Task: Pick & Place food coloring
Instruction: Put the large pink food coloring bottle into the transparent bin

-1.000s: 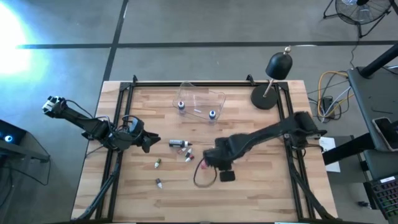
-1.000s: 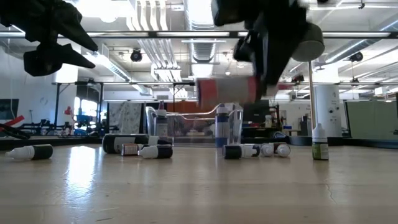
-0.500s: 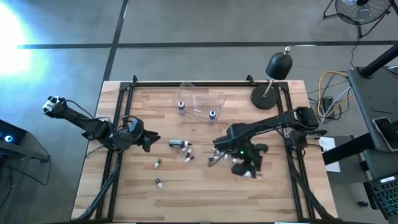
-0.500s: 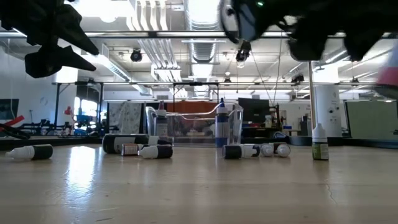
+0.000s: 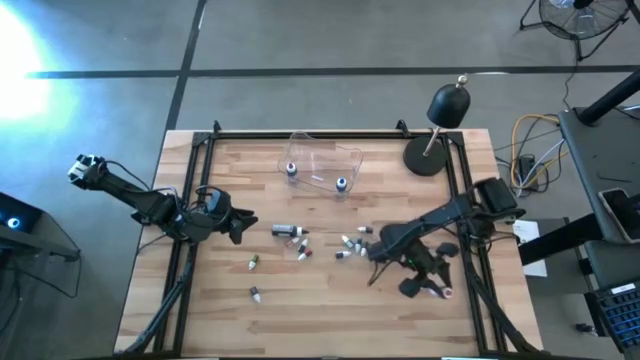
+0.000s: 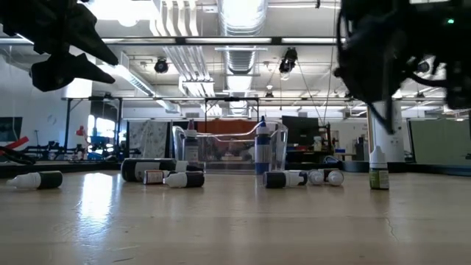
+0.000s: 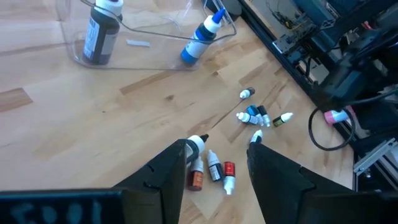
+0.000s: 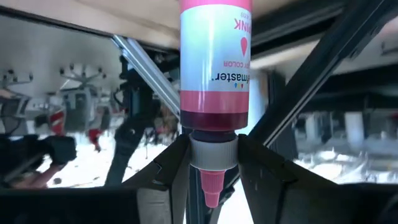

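Small food coloring bottles lie on their sides mid-table in two clusters [image 5: 292,236] [image 5: 352,244], and two more [image 5: 255,263] lie nearer the front. Two bottles [image 7: 99,31] [image 7: 202,37] stand in the clear tub [image 5: 322,160] at the back. My right gripper [image 5: 430,287], over the near right part of the table, is shut on a pink food coloring bottle [image 8: 214,62]. My left gripper [image 7: 217,158] hovers open above the table's left side, nothing between its fingers. My right gripper pinches the pink bottle by its pale cap collar [image 8: 212,152], one finger [image 8: 171,171] on each side. The bottle's body sticks out past the fingertips and its pink nozzle points back toward the wrist. The bottle is lifted clear of the table.
A black lamp [image 5: 440,125] stands at the back right corner. A green bottle [image 6: 378,169] stands upright on the table. Black rails [image 5: 190,250] run along the table's left and right edges. Bare wood lies along the front.
My right gripper has swung from mid-table toward the right and near edges and risen a little, rolling its wrist, with the pink bottle carried along and turned about. A cluster of small bottles that the arm covered now shows.
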Controlling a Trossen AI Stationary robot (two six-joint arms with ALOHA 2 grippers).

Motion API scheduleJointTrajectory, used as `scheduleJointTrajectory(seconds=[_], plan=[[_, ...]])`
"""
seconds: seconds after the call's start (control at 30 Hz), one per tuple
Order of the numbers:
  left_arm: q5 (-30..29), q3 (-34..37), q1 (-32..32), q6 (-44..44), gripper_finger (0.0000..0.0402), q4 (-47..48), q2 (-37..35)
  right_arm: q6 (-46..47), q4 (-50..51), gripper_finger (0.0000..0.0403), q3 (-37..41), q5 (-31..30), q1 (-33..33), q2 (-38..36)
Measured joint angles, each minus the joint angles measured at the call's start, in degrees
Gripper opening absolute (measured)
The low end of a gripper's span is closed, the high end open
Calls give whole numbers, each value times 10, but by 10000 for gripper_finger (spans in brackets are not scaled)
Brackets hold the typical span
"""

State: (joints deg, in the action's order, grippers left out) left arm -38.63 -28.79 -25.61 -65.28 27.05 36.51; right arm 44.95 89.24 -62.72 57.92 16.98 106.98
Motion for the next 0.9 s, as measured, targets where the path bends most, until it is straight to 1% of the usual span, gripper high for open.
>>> scheduleJointTrajectory(seconds=[0.17, 0.37, 0.53, 0.67, 0.73, 0.9], plan=[[0, 0, 0, 14, 147, 0, 0, -2, -16, 114, 46, 38, 20, 0], [0, 0, 0, 17, 147, 0, 0, 14, -87, 117, 64, 41, 29, 0], [0, 0, 0, 17, 147, 0, 0, 47, -172, 124, 71, 36, 29, 0], [0, 0, 0, 17, 147, 0, 0, 52, -182, 132, 70, 35, 29, 0], [0, 0, 0, 17, 147, 0, 0, 51, -184, 137, 67, 17, 29, 0], [0, 0, 0, 17, 147, 0, 0, 47, -182, 160, 54, -5, 29, 0]])
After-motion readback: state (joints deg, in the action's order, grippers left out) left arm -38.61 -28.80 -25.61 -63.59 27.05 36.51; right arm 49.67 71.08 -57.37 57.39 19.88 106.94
